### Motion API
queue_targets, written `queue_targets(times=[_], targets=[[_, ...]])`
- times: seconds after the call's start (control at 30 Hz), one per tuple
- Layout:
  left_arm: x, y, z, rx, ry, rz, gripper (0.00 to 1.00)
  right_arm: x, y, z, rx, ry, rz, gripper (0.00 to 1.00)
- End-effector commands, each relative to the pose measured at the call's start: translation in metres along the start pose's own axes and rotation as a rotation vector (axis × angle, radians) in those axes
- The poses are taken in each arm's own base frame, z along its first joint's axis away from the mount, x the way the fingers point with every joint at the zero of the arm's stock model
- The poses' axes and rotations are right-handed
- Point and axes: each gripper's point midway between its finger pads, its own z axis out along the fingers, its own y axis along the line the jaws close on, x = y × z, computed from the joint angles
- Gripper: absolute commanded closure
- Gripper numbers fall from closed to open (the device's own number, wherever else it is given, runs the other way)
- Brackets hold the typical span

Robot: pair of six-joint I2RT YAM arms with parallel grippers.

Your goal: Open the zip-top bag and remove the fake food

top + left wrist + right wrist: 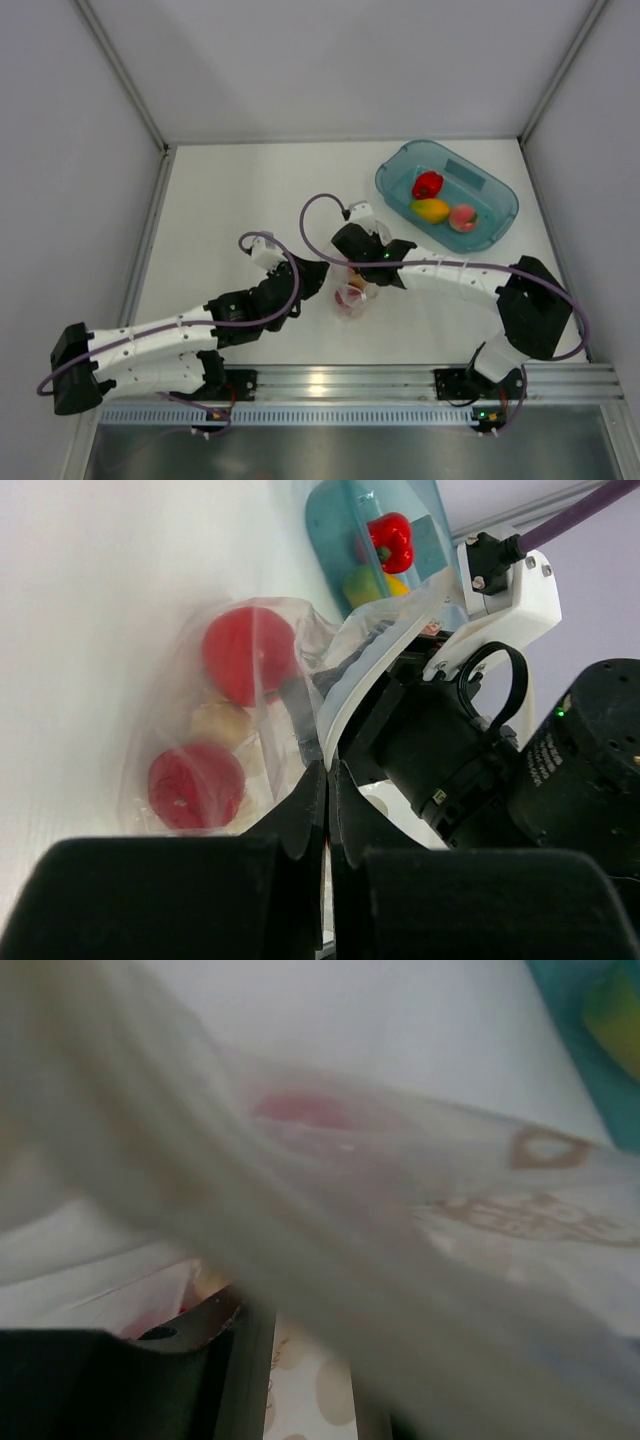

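The zip-top bag (pixel 350 300) lies mid-table between my two grippers, a clear pouch with tan dots. In the left wrist view the bag (pixel 165 735) holds two red fruits (pixel 248 655) (pixel 195 785) and a small beige piece (pixel 222 723). My left gripper (pixel 328 780) (pixel 318 277) is shut on the bag's edge. My right gripper (pixel 358 283) is at the bag's top. In the right wrist view the bag's film (pixel 400 1260) drapes over the lens. The right gripper (pixel 310 1340) has its jaws apart with dotted film between them; one finger (pixel 235 1370) shows.
A teal translucent tub (pixel 495 190) stands at the back right, holding a red pepper (pixel 427 184), a yellow fruit (pixel 430 210) and a pinkish peach (pixel 463 217). Grey walls close the table on three sides. The right arm's wrist crowds the left wrist view.
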Motion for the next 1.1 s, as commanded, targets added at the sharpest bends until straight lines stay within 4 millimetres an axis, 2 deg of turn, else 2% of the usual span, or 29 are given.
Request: queue_targets(times=[0.0,0.17,0.37,0.6,0.73,1.0,1.07], targets=[[-0.001,0.000,0.002,-0.006,-0.012,0.055,1.00,-0.016,0.030,-0.004,-0.179,-0.049,0.102,0.67],[0.001,0.007,0.005,-0.029,-0.018,0.092,1.00,-0.009,0.046,0.000,-0.232,-0.012,0.160,0.65],[0.002,0.016,0.006,-0.047,-0.024,0.105,1.00,0.019,0.056,0.018,-0.218,0.070,0.201,0.62],[0.004,0.023,0.008,-0.063,-0.027,0.124,1.00,0.042,0.050,0.030,-0.149,0.121,0.183,0.57],[0.006,0.027,0.010,-0.075,-0.028,0.134,1.00,0.046,0.049,0.027,-0.138,0.123,0.178,0.48],[0.009,0.028,0.012,-0.082,-0.021,0.138,1.00,0.068,0.053,0.037,-0.133,0.178,0.161,0.36],[0.009,0.028,0.012,-0.082,-0.023,0.136,1.00,0.069,0.053,0.036,-0.132,0.180,0.163,0.37]])
